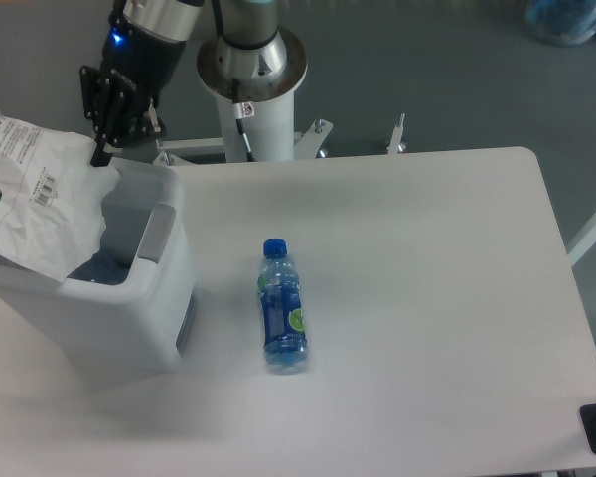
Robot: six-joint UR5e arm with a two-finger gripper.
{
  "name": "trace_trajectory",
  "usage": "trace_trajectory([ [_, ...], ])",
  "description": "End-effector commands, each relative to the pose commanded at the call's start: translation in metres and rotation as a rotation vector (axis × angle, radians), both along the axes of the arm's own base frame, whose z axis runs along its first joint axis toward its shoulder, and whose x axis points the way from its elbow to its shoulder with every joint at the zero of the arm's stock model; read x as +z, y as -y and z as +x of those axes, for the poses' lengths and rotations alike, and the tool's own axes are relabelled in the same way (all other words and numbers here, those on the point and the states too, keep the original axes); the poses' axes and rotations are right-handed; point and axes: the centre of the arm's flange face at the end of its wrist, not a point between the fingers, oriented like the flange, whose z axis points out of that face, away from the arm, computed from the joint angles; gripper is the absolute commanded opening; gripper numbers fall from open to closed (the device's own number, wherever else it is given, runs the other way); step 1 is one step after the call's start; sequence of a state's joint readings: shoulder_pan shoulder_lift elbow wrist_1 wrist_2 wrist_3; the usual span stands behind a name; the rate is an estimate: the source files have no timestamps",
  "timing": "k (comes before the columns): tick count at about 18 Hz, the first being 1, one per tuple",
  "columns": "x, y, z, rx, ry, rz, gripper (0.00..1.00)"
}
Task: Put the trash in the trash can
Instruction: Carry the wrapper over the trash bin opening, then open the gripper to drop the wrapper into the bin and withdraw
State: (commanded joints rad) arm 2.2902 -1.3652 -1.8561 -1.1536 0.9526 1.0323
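My gripper is at the upper left of the frame, above the far rim of the bin. Its black fingers point down, and their tips meet the upper right corner of the wrapper. The tips look close together on that corner, but I cannot tell for sure if they pinch it or only touch it.

The wrapper is a crumpled white sheet with small black print and barcodes. It hangs over the left part of the bin opening, and its lower edge goes down inside the bin. Under it, something blue shows at the bottom of the bin.

The bin stands at the left side of the table. It has a grey panel at its right rim.

The bottle lies on its side on the table, to the right of the bin and apart from it, near the middle of the frame. Its blue cap points to the top of the frame.

My white base stands beyond the far edge of the table.
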Motion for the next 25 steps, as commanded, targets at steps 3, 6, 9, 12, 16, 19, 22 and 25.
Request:
trace_trajectory([
  [3, -0.004, 0.001, -0.001, -0.013, -0.007, 0.0, 0.0],
  [6, -0.004, 0.001, -0.003, -0.025, -0.018, 0.006, 0.33],
  [9, 0.004, 0.005, -0.005, -0.014, -0.034, 0.021, 0.81],
  [12, 0.014, 0.016, -0.011, 0.019, -0.047, 0.036, 1.0],
  [16, 0.021, 0.027, -0.027, 0.064, -0.06, 0.05, 1.0],
  [19, 0.025, 0.038, -0.055, 0.131, -0.063, 0.056, 1.0],
  [22, 0.023, 0.056, -0.097, 0.221, -0.066, 0.052, 1.0],
  [25, 0.015, 0.081, -0.146, 0.323, -0.07, 0.04, 1.0],
])
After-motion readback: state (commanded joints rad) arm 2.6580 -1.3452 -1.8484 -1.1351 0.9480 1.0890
